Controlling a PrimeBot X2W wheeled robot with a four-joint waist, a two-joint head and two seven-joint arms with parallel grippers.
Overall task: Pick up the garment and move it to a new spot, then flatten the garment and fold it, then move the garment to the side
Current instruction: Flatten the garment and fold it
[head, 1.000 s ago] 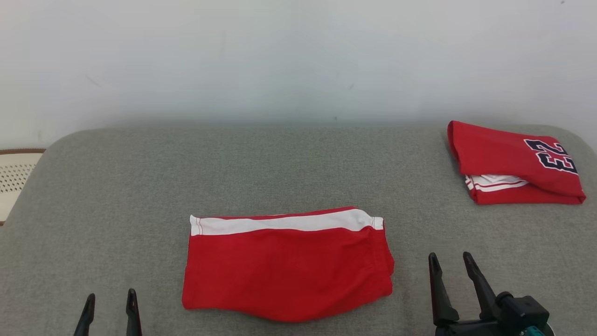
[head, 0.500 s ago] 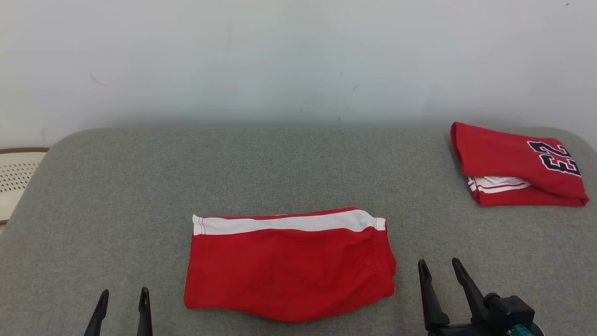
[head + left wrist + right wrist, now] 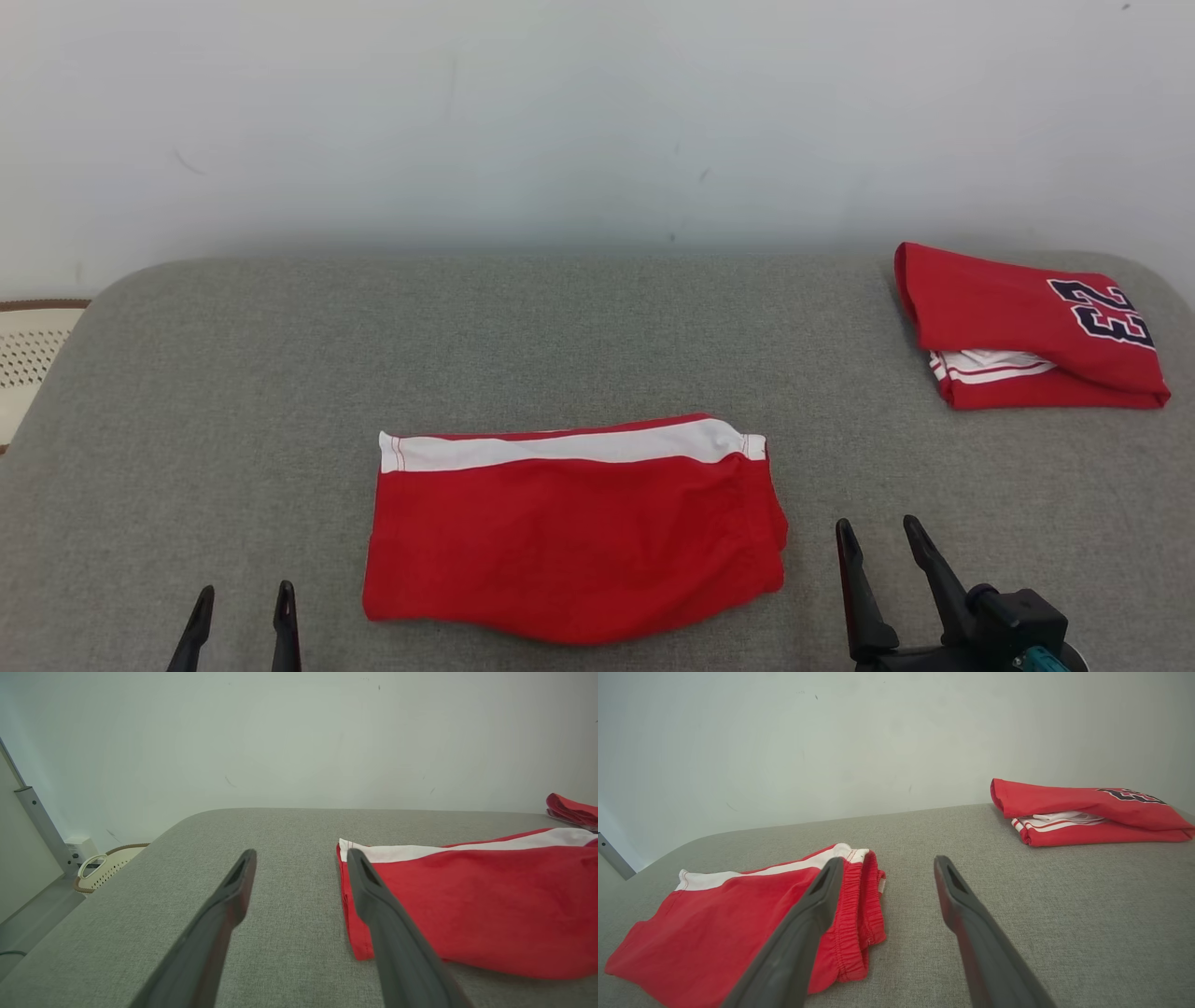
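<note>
Work surface: a grey fabric-covered table (image 3: pixel 579 327) with rounded far corners, set against a plain pale wall (image 3: pixel 560 112). Task item: a pair of red shorts (image 3: pixel 574 541), lying folded and flat on the near middle of the table, long side running left to right. A white band (image 3: pixel 560 448) runs along the far edge. The gathered elastic waistband (image 3: pixel 861 905) sits at the right end, its layers stacked one on another. The near edge bows slightly outward; the cloth is otherwise smooth. Left gripper (image 3: pixel 246 590): at the lower left, near the shorts' left end and clear of them, fingers spread wide with bare table between them, holding nothing. In the left wrist view one finger overlaps the shorts' corner in the line of sight; whether it stands over the cloth or short of it cannot be told there. Right gripper (image 3: pixel 877 523): at the lower right, just beside the waistband end of the shorts, not touching, fingers likewise spread wide with nothing between them. Second item: a folded red jersey (image 3: pixel 1018 317) with dark, white-edged numerals, at the far right corner of the table, well apart from the shorts and from both grippers. White striped trim shows between its layers. Beyond the table's left edge: a cream perforated basket (image 3: pixel 28 355) with a brown rim, and in the left wrist view a grey metal upright (image 3: pixel 36 812).
</note>
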